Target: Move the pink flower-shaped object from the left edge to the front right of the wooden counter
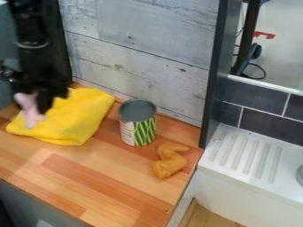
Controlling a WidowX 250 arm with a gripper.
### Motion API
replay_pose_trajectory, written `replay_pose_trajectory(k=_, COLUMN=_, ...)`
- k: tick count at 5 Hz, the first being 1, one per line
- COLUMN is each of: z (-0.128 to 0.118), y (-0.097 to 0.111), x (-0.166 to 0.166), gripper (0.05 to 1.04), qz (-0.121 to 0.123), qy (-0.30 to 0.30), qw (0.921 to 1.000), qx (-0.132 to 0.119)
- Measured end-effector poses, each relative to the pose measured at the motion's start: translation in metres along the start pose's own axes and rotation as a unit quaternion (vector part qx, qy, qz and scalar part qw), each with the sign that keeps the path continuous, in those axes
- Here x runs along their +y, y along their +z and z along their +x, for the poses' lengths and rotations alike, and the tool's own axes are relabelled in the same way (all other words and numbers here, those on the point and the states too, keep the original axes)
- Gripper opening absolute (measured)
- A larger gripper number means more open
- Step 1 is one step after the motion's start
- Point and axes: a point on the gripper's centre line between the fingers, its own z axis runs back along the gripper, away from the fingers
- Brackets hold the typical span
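Pink object (29,111): in claw (42,104), long axis near upright.
Yellow cloth (80,116) below claw; claw holding the pink object; its opening cannot be determined.

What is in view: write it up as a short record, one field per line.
Surface: striped wooden counter
Gripper: black two-finger gripper, above the cloth
At gripper: small pink object, apparently held
Cloth: bright yellow, folded fabric
Can: green-and-white patterned cylinder, upright, right of cloth
Food item: orange-brown wing-shaped piece, nearer the camera than the can
Far right: white ribbed drainboard
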Motion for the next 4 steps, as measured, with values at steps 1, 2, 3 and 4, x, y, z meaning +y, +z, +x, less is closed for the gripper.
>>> replay_pose_trajectory(k=1, z=-0.006, y=-0.001, x=-0.054, gripper=0.491, qz=-0.015, qy=-0.095, qw=0.9954, qx=-0.006)
replay_pose_trajectory(k=2, z=-0.024, y=-0.015, x=-0.101, gripper=0.491, qz=-0.048, qy=-0.164, qw=0.9851, qx=0.013)
replay_pose_trajectory(k=3, z=-0.029, y=-0.035, x=-0.118, gripper=0.491, qz=-0.071, qy=-0.203, qw=0.9754, qx=0.049)
replay_pose_trajectory(k=4, z=-0.034, y=-0.050, x=-0.123, gripper=0.491, qz=-0.069, qy=-0.228, qw=0.9682, qx=0.077)
